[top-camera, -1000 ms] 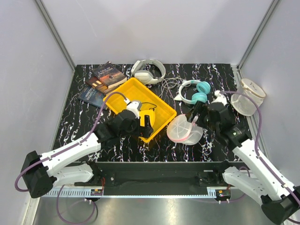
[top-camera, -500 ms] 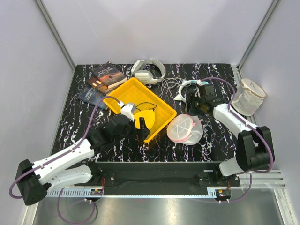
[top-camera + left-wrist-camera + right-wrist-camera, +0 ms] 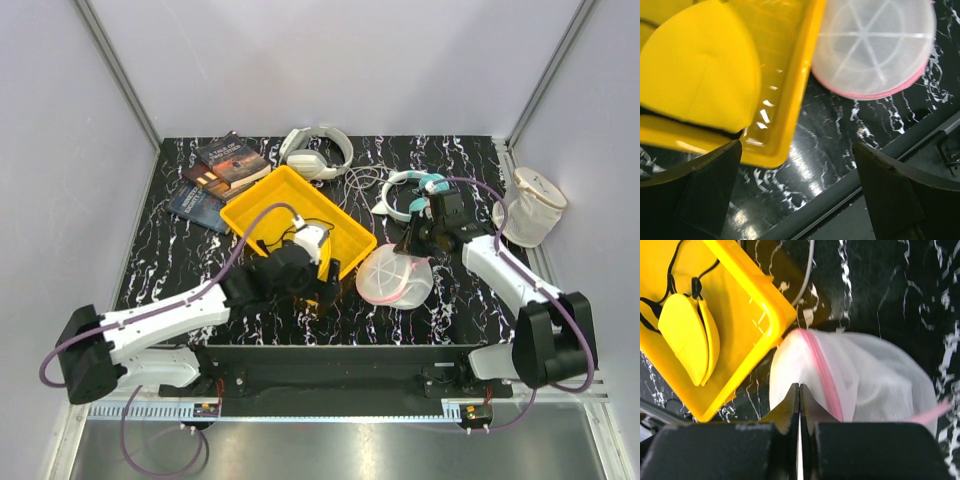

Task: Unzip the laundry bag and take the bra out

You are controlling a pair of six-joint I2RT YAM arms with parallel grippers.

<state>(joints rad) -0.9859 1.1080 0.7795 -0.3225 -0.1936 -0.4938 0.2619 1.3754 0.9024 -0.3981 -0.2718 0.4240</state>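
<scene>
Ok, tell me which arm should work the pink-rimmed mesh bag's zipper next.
Right, probably. The right gripper, jaws shut, has its tips at the laundry bag beside its pink rim; the left gripper hangs open over the yellow tray corner, bag off to one side.

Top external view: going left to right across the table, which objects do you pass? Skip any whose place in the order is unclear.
books → yellow tray → laundry bag → cream mesh bag. Both headphone sets are left out because they overlap others sideways.
</scene>
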